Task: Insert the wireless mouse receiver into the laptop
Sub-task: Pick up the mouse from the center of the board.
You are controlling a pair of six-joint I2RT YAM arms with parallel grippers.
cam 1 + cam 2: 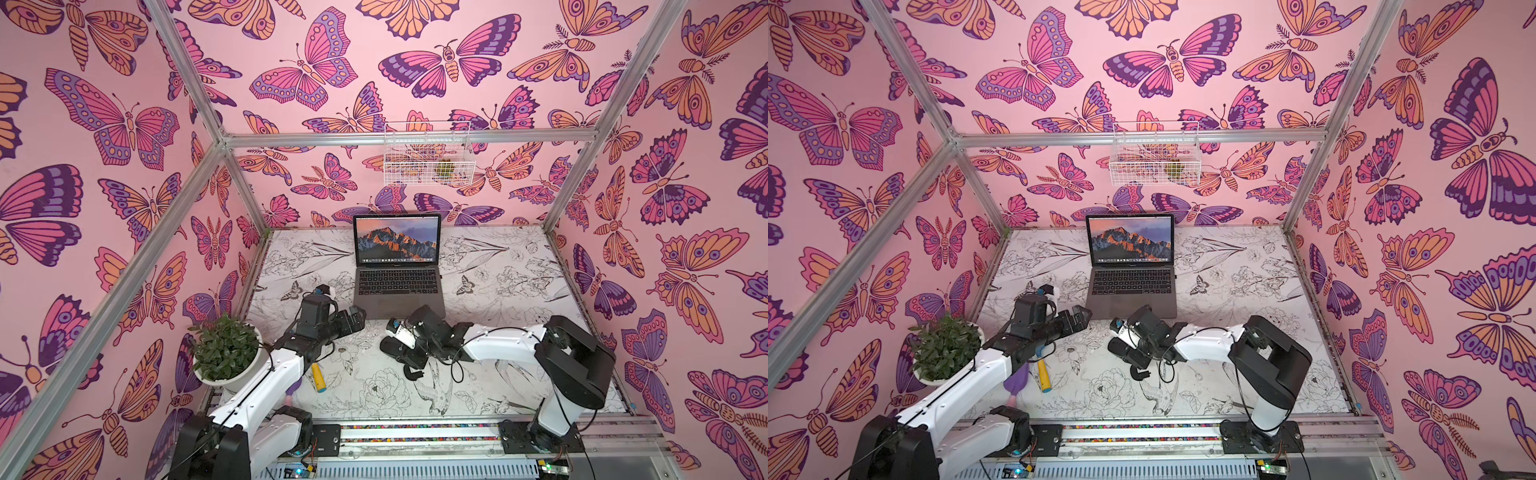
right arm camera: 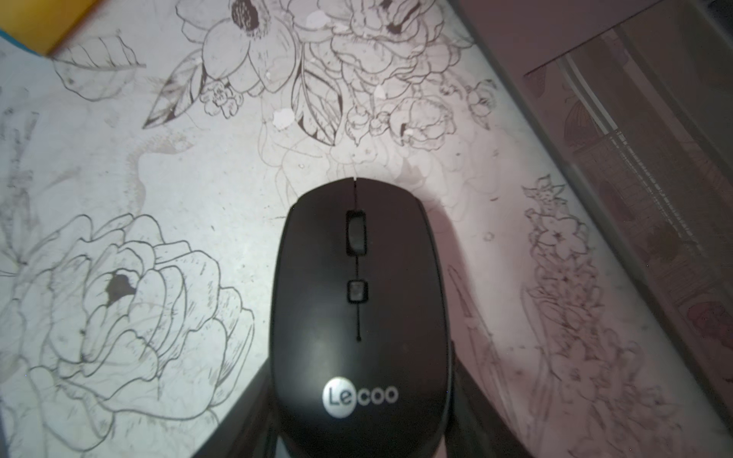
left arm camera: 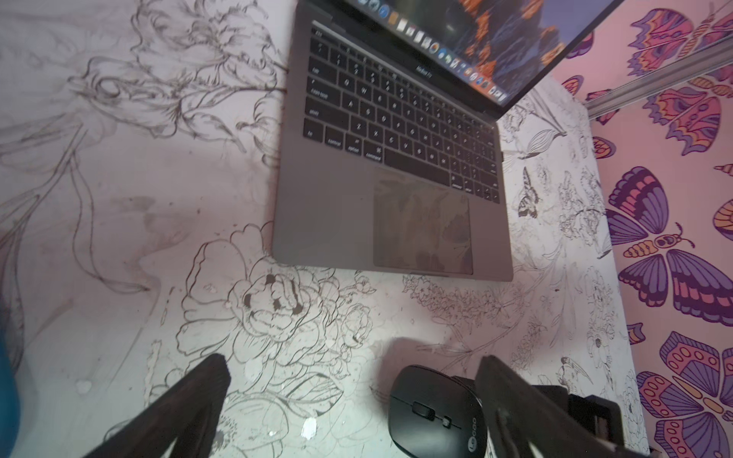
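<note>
The right jaws stand half-closed about the rear of the black oval plastic mouse with a round white logo. A finger lies against each flank with no gap showing. That grip sits far back on smooth, curving sides, so I judge the main risk to be the mouse squirting forward or tipping nose-down once squeezed harder or lifted.

The left jaws are spread wide and empty, their fingers hanging over the white bench printed with line-drawn flowers, just beside the mouse. The arms are near enough that a careless move could knock them together.

The tiny black wireless mouse receiver shows between neither pair of jaws, and I cannot find it in any view. It may sit under the mouse, and could drop out and vanish against the busy print.

Beyond, the slim dark-grey laptop with black keys and an orange mountain on its screen stands open, apart from the mouse. A small dark nub juts from its right-hand edge, too small to identify.
</note>
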